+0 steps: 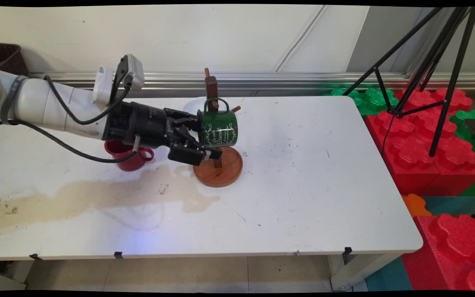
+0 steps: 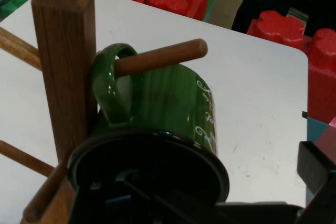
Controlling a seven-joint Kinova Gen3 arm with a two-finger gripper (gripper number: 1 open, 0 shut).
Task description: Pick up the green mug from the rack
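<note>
Nearest in my main view, tan stain point(image 1: 97, 198) across the white table point(image 1: 303, 198). Behind it, gripper point(image 1: 204, 138) is open at the green mug's rim, one finger inside. Mug's handle point(image 2: 113, 85) is threaded over a peg point(image 2: 157, 59) of the wooden mug tree point(image 1: 217, 165), so it hangs there. Arm lies nearly horizontal from the left, over a red cup point(image 1: 128, 154).

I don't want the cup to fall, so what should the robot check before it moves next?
1. Handle of green mug hooked over peg: ok.
2. Wooden mug tree standing upright on its base: ok.
3. Position of end effector at the mug's open mouth: ok.
4. Whether it grips the mug: it does not.
5. The red mug standing apart from the tree's base: ok.
</note>
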